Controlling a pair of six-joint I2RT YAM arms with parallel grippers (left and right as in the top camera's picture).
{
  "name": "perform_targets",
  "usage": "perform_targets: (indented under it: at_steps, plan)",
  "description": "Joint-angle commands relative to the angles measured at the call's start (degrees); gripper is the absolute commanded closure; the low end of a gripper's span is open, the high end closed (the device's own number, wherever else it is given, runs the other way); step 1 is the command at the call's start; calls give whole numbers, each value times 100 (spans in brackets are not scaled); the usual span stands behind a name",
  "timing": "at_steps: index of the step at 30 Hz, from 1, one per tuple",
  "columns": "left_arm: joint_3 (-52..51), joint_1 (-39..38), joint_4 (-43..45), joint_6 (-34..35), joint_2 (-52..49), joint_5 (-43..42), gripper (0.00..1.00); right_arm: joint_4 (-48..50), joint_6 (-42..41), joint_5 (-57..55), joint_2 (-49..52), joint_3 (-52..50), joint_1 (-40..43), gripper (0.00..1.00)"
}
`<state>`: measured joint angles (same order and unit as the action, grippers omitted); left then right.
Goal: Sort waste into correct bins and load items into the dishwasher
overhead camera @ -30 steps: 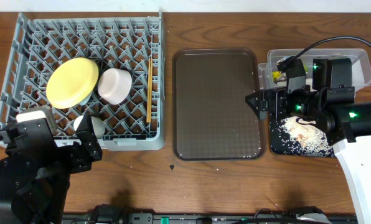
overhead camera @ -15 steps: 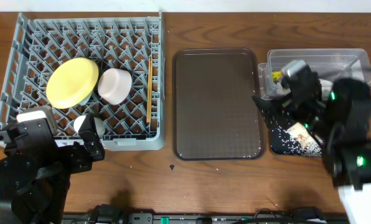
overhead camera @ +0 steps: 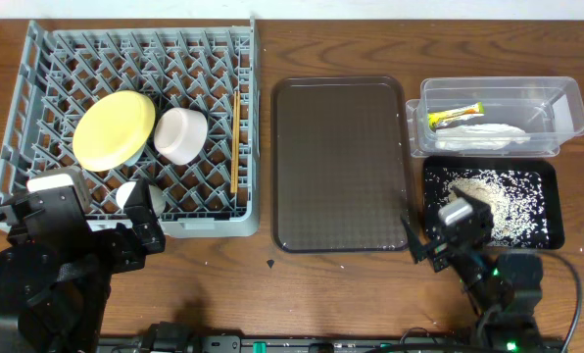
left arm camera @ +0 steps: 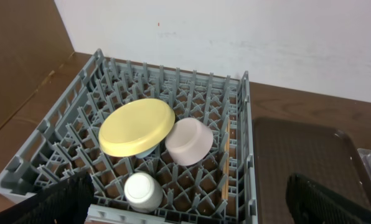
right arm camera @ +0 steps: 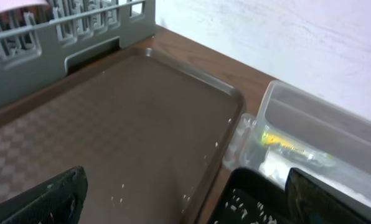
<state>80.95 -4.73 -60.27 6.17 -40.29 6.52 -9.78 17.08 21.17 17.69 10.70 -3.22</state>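
The grey dish rack (overhead camera: 140, 32) at the left holds the yellow plate (overhead camera: 114, 129), an upturned cream bowl (overhead camera: 181, 134), a small white bowl (overhead camera: 140, 196) and the chopsticks (overhead camera: 235, 142). A light-blue edge (left arm camera: 145, 151) shows under the plate. The clear tub (overhead camera: 566, 108) holds the green-and-yellow wrapper (overhead camera: 455, 115) and the white tissue (overhead camera: 483, 135). The black tray (overhead camera: 557, 206) holds rice grains (overhead camera: 488, 196). My left gripper (left arm camera: 192, 205) is open and empty at the rack's front edge. My right gripper (right arm camera: 185, 199) is open and empty, low at the front between the trays.
The large dark brown serving tray (overhead camera: 343, 162) lies between the rack and the bins, with a few stray rice grains (right arm camera: 117, 186) on it. A small dark speck (overhead camera: 272, 263) lies on the wooden table in front of it.
My right arm has pulled back from over the tub and most of the black tray, so the tub now shows fully. The left arm has not moved.
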Motion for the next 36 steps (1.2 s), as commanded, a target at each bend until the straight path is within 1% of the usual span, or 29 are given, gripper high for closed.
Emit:
perform_targets:
  at_steps: [1,3,7,9,11,36]
  plan:
    - [-9,-11,-15,15,-11,-9,2,28,7,-17,-758,-516,48,1]
    - [-9,-11,-15,15,-11,-9,2,48,4,-20,-1180,-772,48,1]
    - [-9,-11,-15,15,-11,-9,2,162,-254,-251,-1770,-807,52,1]
    - [-9,-11,-15,15,-11,-9,2,337,-278,-332,-1733,-848,37,1]
    - [-9,-11,-15,15,-11,-9,2,734,-334,-337,-1742,-1049,39,1]
    - [-9,-11,-15,15,-11,-9,2,717,-334,-315,-1738,-1040,33,1]
